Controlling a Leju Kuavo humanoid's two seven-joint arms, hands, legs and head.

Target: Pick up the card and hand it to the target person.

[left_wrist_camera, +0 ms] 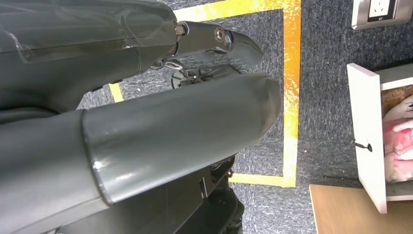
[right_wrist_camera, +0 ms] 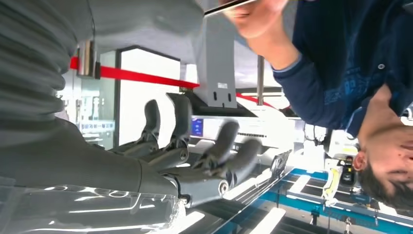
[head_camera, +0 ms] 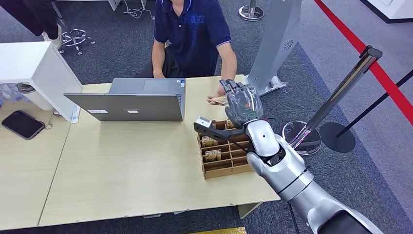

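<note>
The right robot hand (head_camera: 242, 103) is raised over the far right part of the worktop (head_camera: 122, 170), fingers (right_wrist_camera: 214, 151) spread apart and holding nothing, as the right wrist view makes plain. It hovers just beside the person's hand (head_camera: 217, 100), and the card (head_camera: 220, 101) sits in that hand rather than the robot's: a thin flat edge shows pinched there in the right wrist view too. To my eye the handover is done, or as good as done, and the open fingers are simply the release.

Below the robot's forearm stands the cardboard card holder (head_camera: 225, 156), near the right edge of the worktop, its slots facing the robot so cards can be drawn upward; a few cards (head_camera: 213, 155) remain in it. The person (head_camera: 195, 34) sits at the far edge, close enough to reach across. An open laptop (head_camera: 131, 102) stands left of them, clear of the exchange. A phone (head_camera: 22, 124) lies on the adjoining table at the left.

The left robot hand (left_wrist_camera: 185, 122) hangs down by the floor with its yellow tape; whether its fingers are spread or curled I cannot tell.
</note>
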